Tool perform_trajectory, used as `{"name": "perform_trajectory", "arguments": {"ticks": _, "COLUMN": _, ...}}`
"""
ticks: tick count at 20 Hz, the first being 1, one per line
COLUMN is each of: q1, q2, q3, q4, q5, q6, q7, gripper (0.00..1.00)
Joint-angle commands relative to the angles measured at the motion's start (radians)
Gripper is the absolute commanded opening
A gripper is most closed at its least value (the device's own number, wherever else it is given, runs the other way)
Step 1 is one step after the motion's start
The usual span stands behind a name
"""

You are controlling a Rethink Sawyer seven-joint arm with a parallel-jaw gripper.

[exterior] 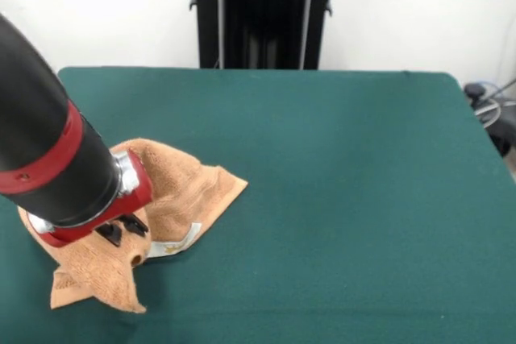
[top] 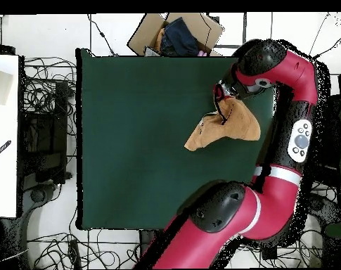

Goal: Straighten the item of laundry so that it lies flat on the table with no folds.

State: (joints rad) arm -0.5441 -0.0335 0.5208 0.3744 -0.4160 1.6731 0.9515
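Black-fingered red gripper [exterior: 122,231] sits on bunched peach-orange terry towel [exterior: 189,191], grip state unclear, arm hides part, green felt table [exterior: 339,183]

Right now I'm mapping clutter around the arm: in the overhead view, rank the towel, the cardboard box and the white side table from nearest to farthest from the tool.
1. Towel, directly under the tool.
2. Cardboard box, beyond the table's upper edge.
3. White side table, far left.

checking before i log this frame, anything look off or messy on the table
Yes: the peach towel is bunched and folded near one table edge, a white tag showing, with the gripper down on it.
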Motion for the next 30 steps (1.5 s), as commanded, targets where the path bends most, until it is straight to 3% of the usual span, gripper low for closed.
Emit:
{"name": "perform_trajectory", "arguments": {"ticks": 1, "q1": 0.039, "q2": 0.039, "q3": 0.08, "q4": -0.014, "q5": -0.058, "q6": 0.065, "q7": -0.112, "gripper": 0.0}}
{"name": "perform_trajectory", "arguments": {"ticks": 6, "q1": 0.034, "q2": 0.018, "q3": 0.044, "q4": 0.041, "q5": -0.016, "q6": 0.009, "q7": -0.1, "gripper": 0.0}}
{"name": "perform_trajectory", "arguments": {"ticks": 12, "q1": -0.01, "q2": -0.134, "q3": -0.042, "q4": 0.31, "q5": 0.064, "q6": -0.148, "q7": -0.066, "gripper": 0.0}}
{"name": "perform_trajectory", "arguments": {"ticks": 16, "q1": -0.034, "q2": -0.163, "q3": -0.051, "q4": 0.404, "q5": 0.07, "q6": -0.194, "q7": -0.045, "gripper": 0.0}}
{"name": "perform_trajectory", "arguments": {"ticks": 25, "q1": -0.094, "q2": -0.357, "q3": -0.133, "q4": 0.617, "q5": 0.047, "q6": -0.085, "q7": -0.064, "gripper": 0.0}}
{"name": "perform_trajectory", "arguments": {"ticks": 30, "q1": -0.136, "q2": -0.468, "q3": -0.136, "q4": 0.727, "q5": 0.059, "q6": -0.098, "q7": -0.08, "gripper": 0.0}}
